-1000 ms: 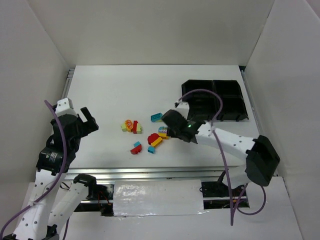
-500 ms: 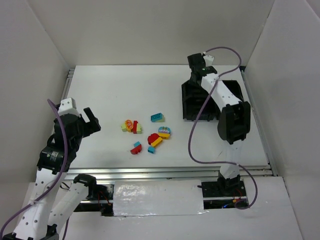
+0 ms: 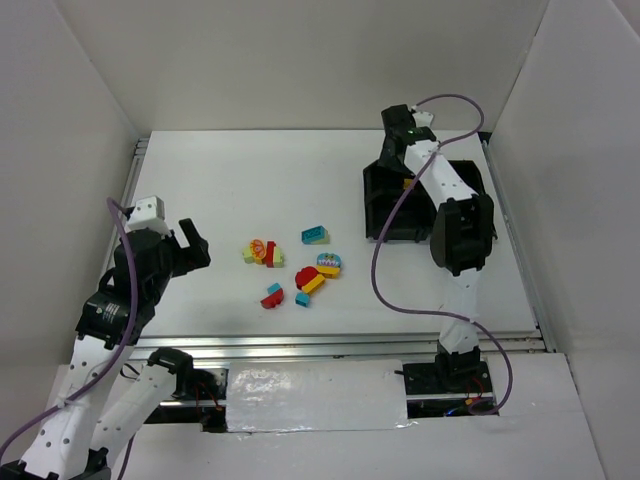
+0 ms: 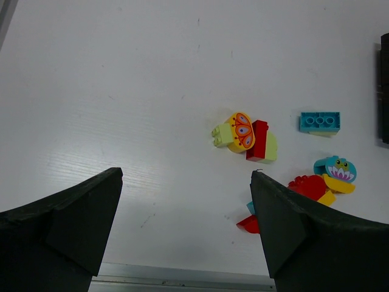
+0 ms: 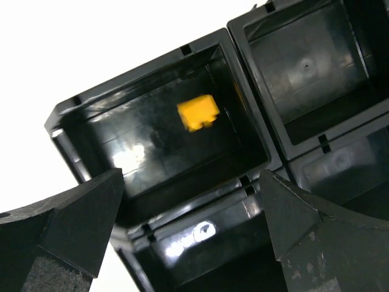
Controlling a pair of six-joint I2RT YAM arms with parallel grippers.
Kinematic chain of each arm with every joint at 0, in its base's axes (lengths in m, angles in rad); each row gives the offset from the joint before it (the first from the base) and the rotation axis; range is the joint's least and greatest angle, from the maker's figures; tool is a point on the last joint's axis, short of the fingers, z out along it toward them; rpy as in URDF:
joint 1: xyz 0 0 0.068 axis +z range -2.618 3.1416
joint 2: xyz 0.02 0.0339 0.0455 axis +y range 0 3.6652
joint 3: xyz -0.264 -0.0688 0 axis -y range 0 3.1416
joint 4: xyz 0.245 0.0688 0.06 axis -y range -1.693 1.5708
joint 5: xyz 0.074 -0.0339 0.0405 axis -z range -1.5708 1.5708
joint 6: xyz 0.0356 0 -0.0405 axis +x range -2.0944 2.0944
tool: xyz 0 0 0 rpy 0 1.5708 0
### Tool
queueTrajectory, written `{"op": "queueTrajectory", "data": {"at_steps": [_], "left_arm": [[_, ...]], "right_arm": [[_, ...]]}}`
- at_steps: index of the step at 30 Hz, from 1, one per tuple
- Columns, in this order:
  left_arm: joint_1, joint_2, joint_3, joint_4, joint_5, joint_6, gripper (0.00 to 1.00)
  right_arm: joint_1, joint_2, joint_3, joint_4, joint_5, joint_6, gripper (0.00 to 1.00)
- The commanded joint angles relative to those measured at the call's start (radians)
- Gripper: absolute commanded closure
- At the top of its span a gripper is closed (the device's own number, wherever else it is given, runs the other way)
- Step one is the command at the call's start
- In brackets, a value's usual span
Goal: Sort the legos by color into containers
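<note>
Left tool (image 4: 185, 176) and right tool (image 5: 189, 176) both gape empty. The teal brick (image 4: 319, 122) looks light, rigid, slick; pinch its long sides.

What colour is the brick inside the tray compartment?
The brick is orange-yellow; clearest in right wrist view.

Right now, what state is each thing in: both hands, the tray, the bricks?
left hand, open, empty, above the table.
right hand, open, empty, over the tray.
tray, upright, one brick visible inside.
orange brick, lying free in a tray compartment.
loose bricks, unsorted on the table, none held.
</note>
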Motion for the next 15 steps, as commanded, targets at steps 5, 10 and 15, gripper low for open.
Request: {"op": "queueTrajectory", "data": {"at_steps": [5,10,15], "left_arm": [[-0.005,0.002,0.000,0.051,0.033,0.027,0.01],[-0.005,0.010,0.000,0.051,0.031,0.027,0.00],[-0.005,0.040,0.002,0.053,0.054,0.033,0.01]], "right_arm": [[0.144,-0.285,-0.163,0.040,-0.092,-0.056,0.00],[0.372,-0.446,-0.477,0.091,-0.028,0.082,0.00],[0.576,-0.488,-0.668,0.186,-0.038,0.234,0.00]]}}
